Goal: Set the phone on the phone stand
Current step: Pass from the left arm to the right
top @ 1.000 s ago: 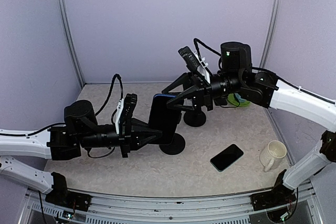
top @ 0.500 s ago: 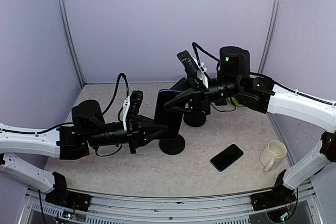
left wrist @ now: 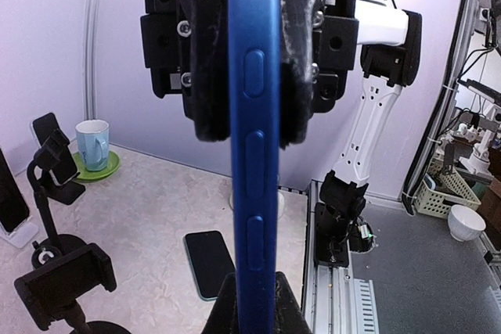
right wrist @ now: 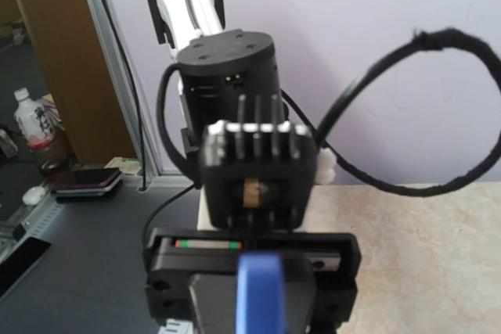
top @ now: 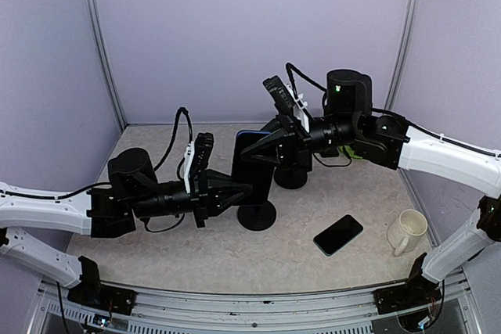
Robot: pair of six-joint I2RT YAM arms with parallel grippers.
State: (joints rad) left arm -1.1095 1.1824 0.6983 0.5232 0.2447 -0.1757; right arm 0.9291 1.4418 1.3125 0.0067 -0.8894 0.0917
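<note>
— Lilac walls [top: 235,37], beige speckled tabletop [top: 156,256], a mug [top: 407,231] off right. Where's the blue phone [top: 252,168]?
— Upright over the phone stand [top: 257,215]; left gripper [top: 241,191] clamped low on it, right gripper [top: 252,154] pinching its top.

Left arm [top: 47,210] stretched level toward the tabletop centre, left gripper [top: 243,190] clamped on the phone [top: 260,179] low down. Right arm [top: 446,154] extends leftward from the right edge, right gripper [top: 249,152] pinching the phone's top.
</note>
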